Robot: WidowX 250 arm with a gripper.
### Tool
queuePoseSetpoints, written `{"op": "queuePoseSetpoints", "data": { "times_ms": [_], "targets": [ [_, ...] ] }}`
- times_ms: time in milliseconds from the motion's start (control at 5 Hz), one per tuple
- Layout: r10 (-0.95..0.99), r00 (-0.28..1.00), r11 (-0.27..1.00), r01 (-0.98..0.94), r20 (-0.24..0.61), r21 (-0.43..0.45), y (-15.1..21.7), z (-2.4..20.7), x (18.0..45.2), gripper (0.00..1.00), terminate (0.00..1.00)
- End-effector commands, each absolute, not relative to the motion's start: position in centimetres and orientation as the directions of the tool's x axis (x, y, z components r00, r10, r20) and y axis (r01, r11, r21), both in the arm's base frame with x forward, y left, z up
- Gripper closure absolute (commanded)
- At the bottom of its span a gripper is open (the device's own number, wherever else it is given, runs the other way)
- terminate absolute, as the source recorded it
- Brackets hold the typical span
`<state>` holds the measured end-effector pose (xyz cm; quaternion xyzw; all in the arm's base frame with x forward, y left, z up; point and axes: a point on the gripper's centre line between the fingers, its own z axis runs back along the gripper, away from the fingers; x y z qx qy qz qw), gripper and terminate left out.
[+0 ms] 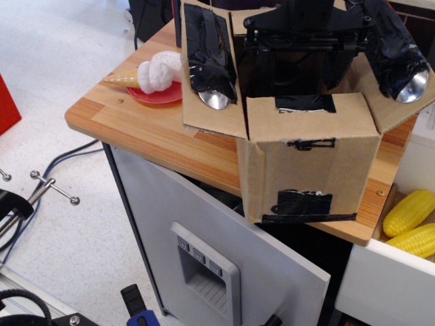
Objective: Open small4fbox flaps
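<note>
Nearest the lens is the grey cabinet front (pixel 224 251) with its recessed handle, smooth painted panel under the counter (pixel 146 125), whose top is striped, glossy wood laminate.

Starting at the left on that counter, a red plate (pixel 160 95) carries a white foam-like ice cream in a yellow cone (pixel 153 73), matte and lumpy, well apart from my work.

Next comes the small4fbox (pixel 309 170), brown corrugated cardboard, roughly cubic, standing near the counter's front edge with one flat side toward the camera. Black tape patches and scribbles mark its sides. Its flaps stand up or lean outward: the left flap (pixel 207 64) is nearly upright, faced with crinkled black tape and a shiny metal spoon bowl; the near flap (pixel 309 119) rises in front with a tape strip along its top edge; the right flap (pixel 397 68) splays outward, also taped and bearing a bright spoon bowl.

My gripper (pixel 302 34) sits down in the box mouth, black and boxy; it is parted.

I judge the flaps mostly open. To finish well I should press each one outward near its crease, slowly, since light cardboard may slide on this slick top.

Yellow plastic corn cobs (pixel 411 221) lie in the white drawer at right.
</note>
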<state>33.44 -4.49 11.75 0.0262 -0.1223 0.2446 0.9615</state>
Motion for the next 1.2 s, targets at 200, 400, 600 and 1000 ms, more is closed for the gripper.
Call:
{"op": "queuePoseSetpoints", "data": {
  "times_ms": [200, 400, 600, 1000],
  "targets": [
    [0.492, 0.842, 0.865, -0.501, 0.224, -0.017, -4.2, 11.4, 33.6, 0.00, 0.00],
    [0.515, 0.830, 0.852, -0.523, 0.217, -0.022, -4.3, 11.1, 33.5, 0.00, 0.00],
    [0.513, 0.832, 0.854, -0.519, 0.212, -0.033, -4.7, 11.2, 33.1, 0.00, 0.00],
    [0.470, 0.861, 0.881, -0.472, 0.196, -0.036, -6.4, 12.3, 31.9, 0.00, 0.00]
  ]
}}
